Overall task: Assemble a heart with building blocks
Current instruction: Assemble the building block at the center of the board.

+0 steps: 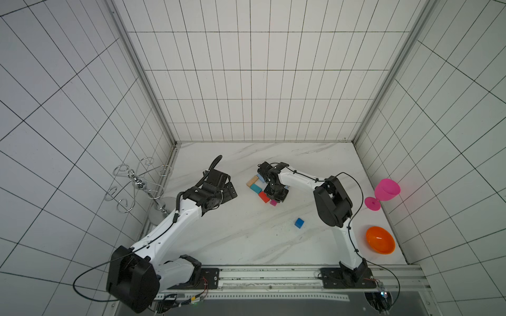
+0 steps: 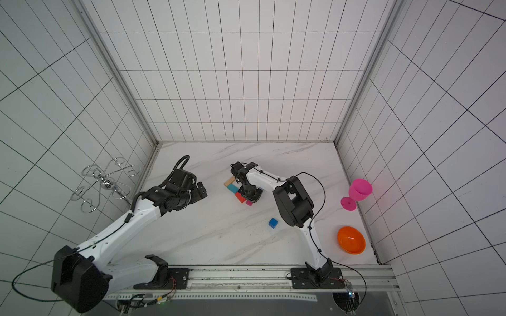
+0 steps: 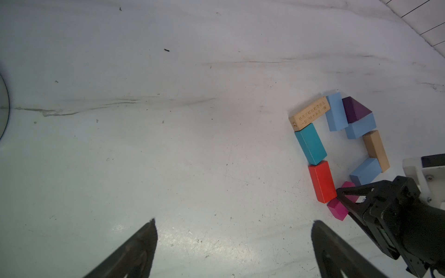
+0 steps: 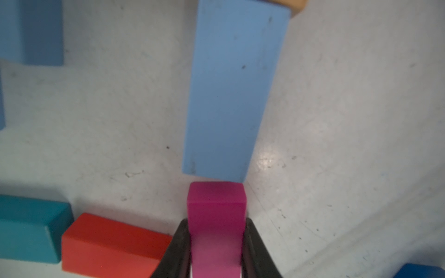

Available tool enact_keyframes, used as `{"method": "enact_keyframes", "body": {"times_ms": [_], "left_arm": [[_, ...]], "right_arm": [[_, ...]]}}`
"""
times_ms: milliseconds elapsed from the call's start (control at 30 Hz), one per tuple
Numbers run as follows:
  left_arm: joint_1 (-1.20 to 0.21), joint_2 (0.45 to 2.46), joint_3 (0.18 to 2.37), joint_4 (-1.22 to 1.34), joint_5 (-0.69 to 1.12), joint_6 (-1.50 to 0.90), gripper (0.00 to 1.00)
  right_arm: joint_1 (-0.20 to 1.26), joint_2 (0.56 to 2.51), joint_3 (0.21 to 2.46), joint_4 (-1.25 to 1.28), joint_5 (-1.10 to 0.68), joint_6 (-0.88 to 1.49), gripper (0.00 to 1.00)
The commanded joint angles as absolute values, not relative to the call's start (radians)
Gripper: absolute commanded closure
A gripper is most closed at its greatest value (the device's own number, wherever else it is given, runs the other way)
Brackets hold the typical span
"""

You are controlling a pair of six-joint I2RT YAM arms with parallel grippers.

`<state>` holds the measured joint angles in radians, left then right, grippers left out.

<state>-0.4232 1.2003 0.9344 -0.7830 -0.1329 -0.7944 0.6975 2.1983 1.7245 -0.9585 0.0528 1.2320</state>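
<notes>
Beside the red brick point(image 4: 108, 243): right claw point(image 4: 215, 223) clenched on the pink brick point(image 4: 216, 204), whose far end sits just short of the nearest light blue brick point(image 4: 236, 91).
Step in hand: probably seating the pink brick to close the lower run of the heart point(image 3: 310, 144).
Doing it well: lower it flat, butt it end to end against its neighbours, open only once it rests, and lift straight up so no neighbour is nudged.
Left claw point(image 3: 234, 221): released, jaws wide over bare table point(image 3: 168, 144), well apart from the blocks.
Blue cube point(image 1: 299, 223): alone, well apart from the outline; tip not yet set.
Count, blocks: ten in all. Three light blue, two tan bricks point(image 3: 309, 113), one teal brick point(image 4: 29, 228), one red, one pink, one purple wedge point(image 3: 354, 109), one blue cube.
Count, others: one pink goblet point(image 1: 386, 191), one orange bowl point(image 1: 380, 240), one wire rack point(image 1: 137, 186).
</notes>
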Motion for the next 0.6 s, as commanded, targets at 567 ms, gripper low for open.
{"method": "enact_keyframes", "body": {"times_ms": [567], "left_arm": [[-0.41,1.216,0.942,-0.788,-0.113,-0.781,0.02]], "right_arm": [[0.673,2.247,1.775,-0.994,0.066,1.258,1.0]]}}
